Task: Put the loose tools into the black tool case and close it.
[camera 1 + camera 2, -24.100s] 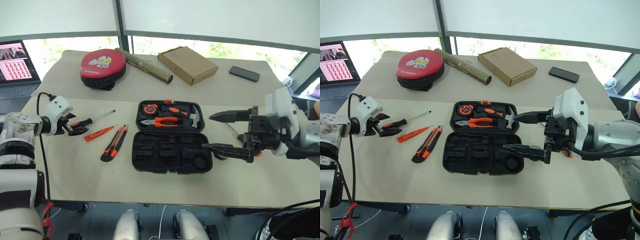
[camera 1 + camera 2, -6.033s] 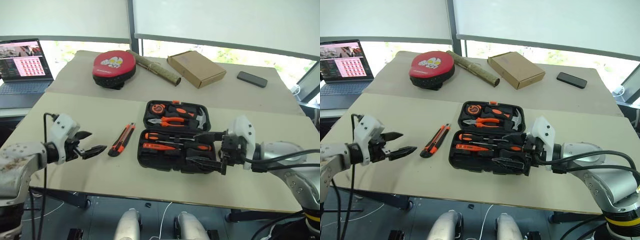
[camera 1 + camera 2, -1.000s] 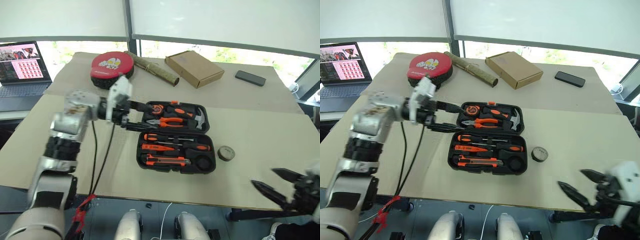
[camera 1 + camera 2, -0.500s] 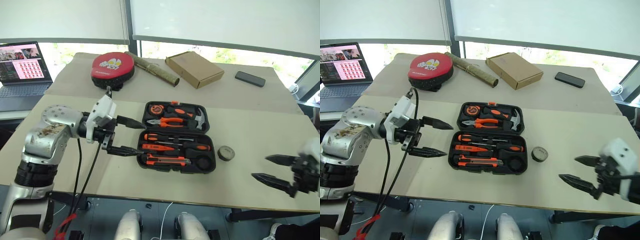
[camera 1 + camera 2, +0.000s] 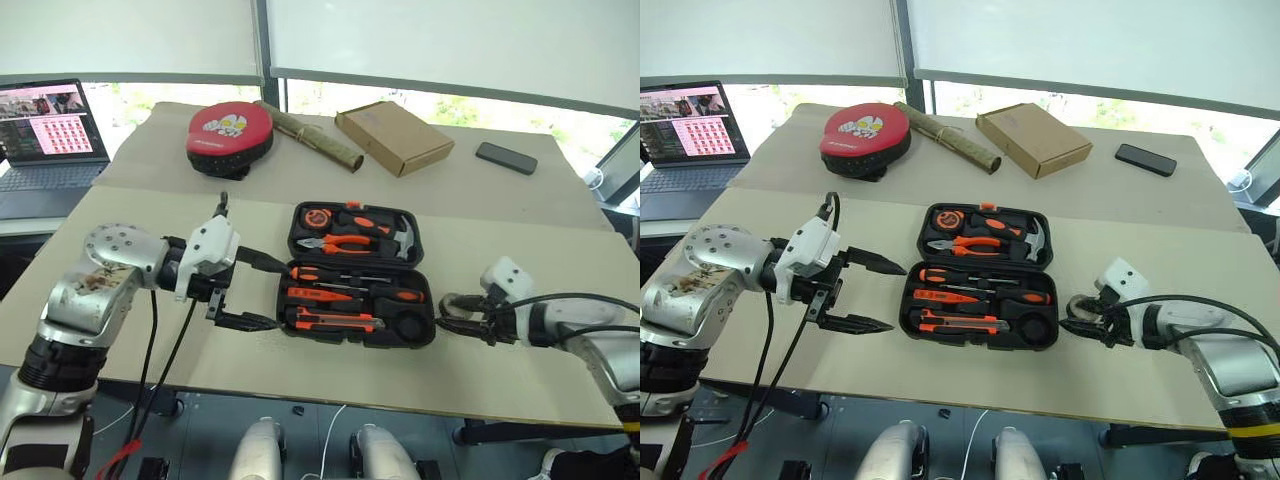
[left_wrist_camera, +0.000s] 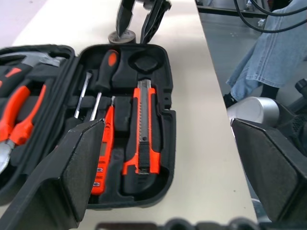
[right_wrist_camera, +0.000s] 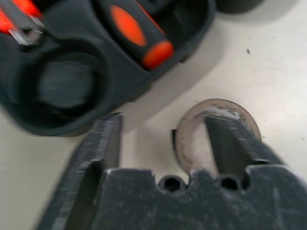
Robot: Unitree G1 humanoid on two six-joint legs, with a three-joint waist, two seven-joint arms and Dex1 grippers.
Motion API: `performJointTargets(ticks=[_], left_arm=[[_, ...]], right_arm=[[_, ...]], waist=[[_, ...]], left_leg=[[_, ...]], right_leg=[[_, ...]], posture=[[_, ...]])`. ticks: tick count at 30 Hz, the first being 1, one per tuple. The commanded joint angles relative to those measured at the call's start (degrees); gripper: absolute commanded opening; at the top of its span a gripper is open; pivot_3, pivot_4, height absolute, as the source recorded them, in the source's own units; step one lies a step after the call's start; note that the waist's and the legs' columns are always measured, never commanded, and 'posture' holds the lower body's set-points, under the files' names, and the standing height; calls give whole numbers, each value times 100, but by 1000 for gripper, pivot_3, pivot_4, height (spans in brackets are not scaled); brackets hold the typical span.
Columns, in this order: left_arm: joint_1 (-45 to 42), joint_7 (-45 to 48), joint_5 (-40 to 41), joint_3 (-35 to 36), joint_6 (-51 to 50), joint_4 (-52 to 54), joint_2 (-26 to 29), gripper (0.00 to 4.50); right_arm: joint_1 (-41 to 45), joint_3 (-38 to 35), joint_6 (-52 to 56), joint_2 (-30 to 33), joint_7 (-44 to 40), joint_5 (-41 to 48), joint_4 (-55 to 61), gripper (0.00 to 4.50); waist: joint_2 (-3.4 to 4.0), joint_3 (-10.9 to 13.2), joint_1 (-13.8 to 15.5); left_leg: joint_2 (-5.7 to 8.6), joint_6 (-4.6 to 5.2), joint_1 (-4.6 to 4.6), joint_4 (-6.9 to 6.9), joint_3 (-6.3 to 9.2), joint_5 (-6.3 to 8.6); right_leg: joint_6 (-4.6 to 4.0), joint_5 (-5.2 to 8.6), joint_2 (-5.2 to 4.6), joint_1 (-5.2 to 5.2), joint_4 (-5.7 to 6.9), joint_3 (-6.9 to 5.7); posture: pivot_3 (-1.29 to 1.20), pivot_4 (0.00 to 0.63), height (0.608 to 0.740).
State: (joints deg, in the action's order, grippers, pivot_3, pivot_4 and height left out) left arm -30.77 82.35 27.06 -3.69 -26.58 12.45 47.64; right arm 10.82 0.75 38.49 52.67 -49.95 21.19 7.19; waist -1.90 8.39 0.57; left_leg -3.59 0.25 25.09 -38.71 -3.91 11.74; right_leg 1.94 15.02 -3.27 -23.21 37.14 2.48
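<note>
My right gripper (image 7: 163,143) sits low on the worktop, at the tape roll (image 7: 216,129). One finger (image 7: 103,148) is on the bare table beside the roll; the other (image 7: 228,143) lies over the roll's hole, hiding part of the ring. The jaws are partly open, and I cannot tell whether they grip the roll yet. The roll lies just beside the right end of the black tool case (image 5: 360,275), which lies open in the middle of the worktop. Its round recess (image 7: 64,81) is empty. The front half holds two orange-and-black screwdrivers (image 6: 103,76), a slim orange screwdriver (image 6: 103,153) and the utility knife (image 6: 143,129).

My left gripper (image 5: 860,293) hovers at the case's left end, jaws spread wide and empty.

Along the worktop's far edge are a red-topped pad (image 5: 228,133), a cardboard box (image 5: 393,137) and a phone (image 5: 506,157). A laptop (image 5: 50,120) is cut off at the left.
</note>
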Motion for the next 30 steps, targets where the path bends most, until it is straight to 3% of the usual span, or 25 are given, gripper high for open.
performJointTargets(ticks=[1, 5, 9, 14, 19, 30], left_arm=[[-183, -66, 39, -3, 28, -20, -15, 4500], [-254, -65, 31, -30, 52, -81, -23, 4500], [-249, -46, 43, -37, 64, -78, -3, 4500], [-183, -61, 72, -70, 40, 43, -3, 4500], [-188, -114, 65, -124, 68, 94, -36, 4500], [-160, -180, 19, -184, 148, 63, -86, 4500]], right_arm=[[78, 17, -43, -50, 59, -178, -51, 1446], [-52, -57, -21, -88, 94, -212, 96, 44], [-240, -558, 66, 73, 12, 13, 515, 44], [-62, -1003, 644, 172, -373, 939, 1582, 44], [-56, -241, 743, 267, -465, 879, 2348, 44], [46, 750, 121, 65, -282, -32, 2085, 44]], waist=[[0, 0, 2], [0, 0, 0], [1, 0, 17], [4, 2, -17], [4, 2, -22], [4, 2, 5]], left_leg=[[0, 0, 0, 0, 0, 0], [-2, 0, 0, 1, 0, 0], [-1, 0, 0, 1, 0, 0], [-4, 0, -1, 1, -1, 0], [-16, 0, -2, 5, 4, 0], [-11, 0, -1, 0, -1, 0]], right_leg=[[0, 0, 0, 0, 0, 0], [0, 0, 2, 0, 1, -1], [0, 0, 2, 0, 1, -2], [0, -1, 3, -1, 4, 1], [-5, 0, 15, -1, 3, -3], [-4, 0, 9, -4, 3, -2]], posture=[[0, 150, 740], [0, 150, 740], [0, 150, 740], [0, 150, 740], [0, 150, 740], [0, 150, 740]])
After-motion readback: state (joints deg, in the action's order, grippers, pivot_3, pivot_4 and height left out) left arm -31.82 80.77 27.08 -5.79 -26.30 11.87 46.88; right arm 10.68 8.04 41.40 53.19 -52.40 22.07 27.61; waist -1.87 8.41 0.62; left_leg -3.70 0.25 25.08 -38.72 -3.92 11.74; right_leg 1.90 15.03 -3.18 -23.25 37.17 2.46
